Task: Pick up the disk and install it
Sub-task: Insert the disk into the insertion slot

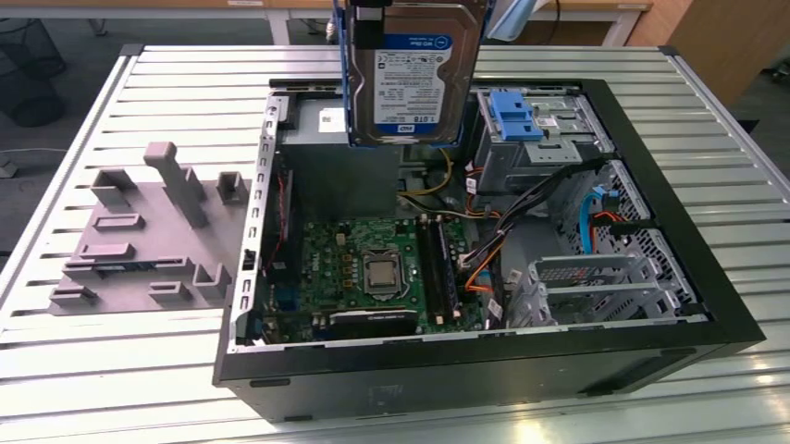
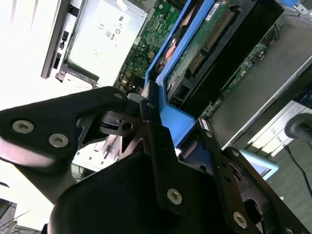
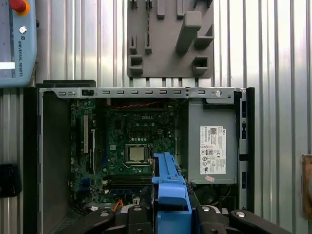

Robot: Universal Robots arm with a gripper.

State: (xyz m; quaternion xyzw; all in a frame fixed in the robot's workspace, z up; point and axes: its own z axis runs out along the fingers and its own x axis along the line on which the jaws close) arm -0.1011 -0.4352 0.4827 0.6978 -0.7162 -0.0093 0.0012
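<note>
Disk (image 1: 413,74) hangs upright at top centre of the exterior view, over the back of the open computer case (image 1: 667,185), clear of everything inside, not in a bay yet. Gripper (image 2: 163,122) is clamped on it: in the second wrist view the black fingers (image 2: 109,119) pinch one end of the blue carrier (image 3: 170,187), so the hold is on plastic, not on the silver body.

Handling (judgement only): stiff and dense for its size, so it should not sag or swing. The smooth metal faces are probably slick. It is shock-sensitive, and the green circuit board on its underside is exposed, so that face is best not squeezed or knocked. The carrier looks slightly flexible, which means a grip at one end could let the drive tilt. The carrier rails or narrow side edges are the safer places to hold.

Containers: the case lies on its side on the slatted table (image 1: 148,370), lid off. Inside are:
- the motherboard (image 1: 358,250) with the processor (image 1: 380,274), centre-left
- a bundle of cables (image 1: 531,199) in the middle
- a lone blue bracket (image 1: 519,116) seated in the upper-right bay
- a metal drive cage (image 1: 593,282) at lower right, nothing visible in it
- a grey power supply box (image 3: 212,146) with a white sticker

Grey fixture (image 1: 136,240) sits on the table left of the case.
</note>
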